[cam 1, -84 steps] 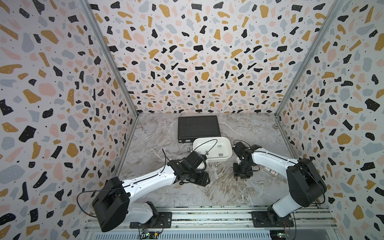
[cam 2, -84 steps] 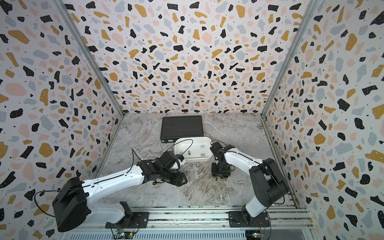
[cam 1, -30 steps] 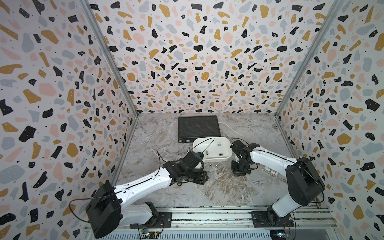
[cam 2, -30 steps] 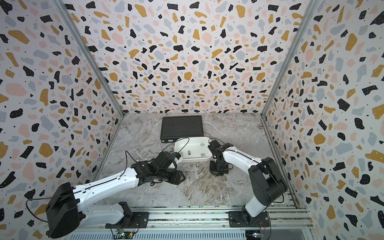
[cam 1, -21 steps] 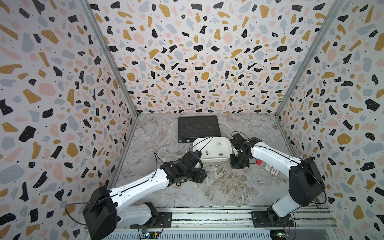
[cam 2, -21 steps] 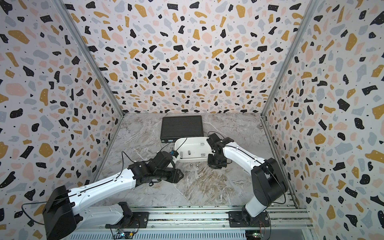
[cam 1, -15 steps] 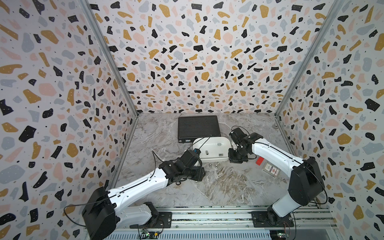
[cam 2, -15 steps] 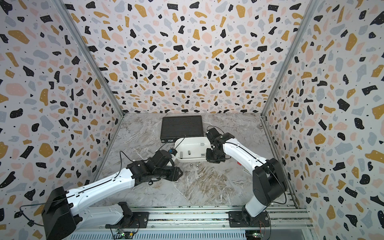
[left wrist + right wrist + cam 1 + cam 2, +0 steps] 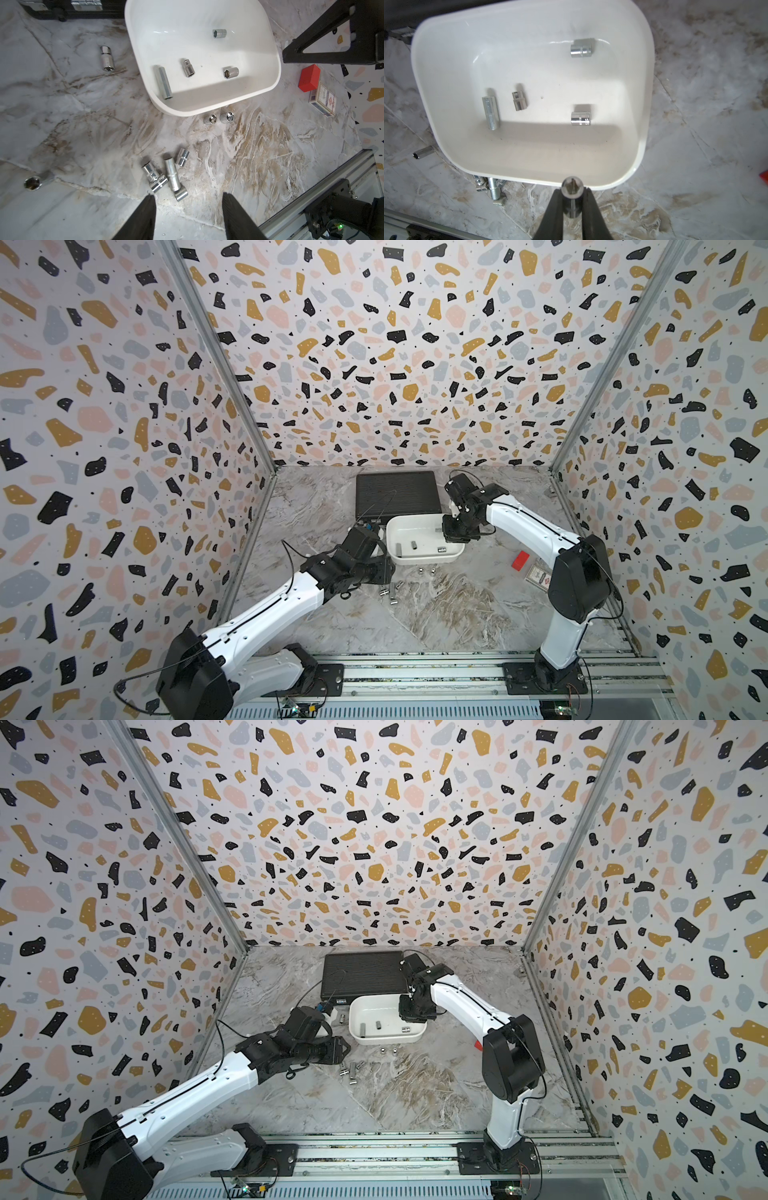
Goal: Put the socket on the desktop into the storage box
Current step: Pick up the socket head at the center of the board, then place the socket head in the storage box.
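Held end-on in my shut right gripper is a chrome socket, hanging over the near right rim of the white storage box. In both top views that gripper sits at the box's right side. Several sockets lie inside the box. My left gripper is open and empty, well above the desktop, beside a cluster of loose sockets. Two more sockets stand in front of the box, and one lies to its left.
A black ribbed case lies behind the box. A red block and a small printed carton sit to the right, near the right arm's elbow. A larger socket lies apart on the desktop. The metal rail runs along the front edge.
My right gripper has carried its socket from the desktop in front of the box up and back to the box's right rim. The left arm has drawn slightly back and left.
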Controlling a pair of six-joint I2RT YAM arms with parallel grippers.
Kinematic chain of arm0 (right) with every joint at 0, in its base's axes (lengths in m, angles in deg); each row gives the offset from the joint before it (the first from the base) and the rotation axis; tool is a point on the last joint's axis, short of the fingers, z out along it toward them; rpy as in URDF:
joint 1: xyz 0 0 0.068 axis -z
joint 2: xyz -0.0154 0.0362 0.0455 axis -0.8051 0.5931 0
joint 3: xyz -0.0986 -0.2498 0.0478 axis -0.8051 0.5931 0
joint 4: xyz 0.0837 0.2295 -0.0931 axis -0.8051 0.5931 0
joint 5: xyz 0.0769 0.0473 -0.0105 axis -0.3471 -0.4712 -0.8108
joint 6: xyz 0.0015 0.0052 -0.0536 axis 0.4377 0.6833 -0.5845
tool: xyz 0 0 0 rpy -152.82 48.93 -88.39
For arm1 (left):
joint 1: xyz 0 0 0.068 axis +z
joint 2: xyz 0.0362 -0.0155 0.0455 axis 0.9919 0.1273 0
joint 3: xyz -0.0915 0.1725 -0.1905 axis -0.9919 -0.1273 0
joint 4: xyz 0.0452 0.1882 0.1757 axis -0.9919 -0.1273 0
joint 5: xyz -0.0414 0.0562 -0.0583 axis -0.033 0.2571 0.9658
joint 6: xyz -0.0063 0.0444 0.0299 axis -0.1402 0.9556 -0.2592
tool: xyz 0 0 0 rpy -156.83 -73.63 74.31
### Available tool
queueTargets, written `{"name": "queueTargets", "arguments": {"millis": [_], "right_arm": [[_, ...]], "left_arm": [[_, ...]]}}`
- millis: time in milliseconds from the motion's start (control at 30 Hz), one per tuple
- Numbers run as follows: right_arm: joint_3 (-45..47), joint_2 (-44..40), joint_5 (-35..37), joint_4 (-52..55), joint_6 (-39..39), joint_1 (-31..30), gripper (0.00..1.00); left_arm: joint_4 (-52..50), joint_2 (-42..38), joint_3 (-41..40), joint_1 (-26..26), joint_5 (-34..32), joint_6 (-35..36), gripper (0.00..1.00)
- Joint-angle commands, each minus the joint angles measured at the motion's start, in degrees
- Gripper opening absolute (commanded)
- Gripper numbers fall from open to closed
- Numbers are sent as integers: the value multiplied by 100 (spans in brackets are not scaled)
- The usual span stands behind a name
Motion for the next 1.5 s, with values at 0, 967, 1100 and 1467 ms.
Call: {"name": "queueTargets", "arguments": {"millis": [0,967,1100,1467], "right_arm": [[-489,200,-11,192,-108,14,12],[-2398,2337,-464,177,-91,6,15],[-2417,2356,-485,176,-95,-3,18],[-2339,2134,-482,184,-146,-29,33]], "left_arm": [[47,-36,276,209,-14,150,55],[285,354,181,808,340,133,55],[267,307,124,828,324,101,55],[213,238,98,845,316,63,55]]}}
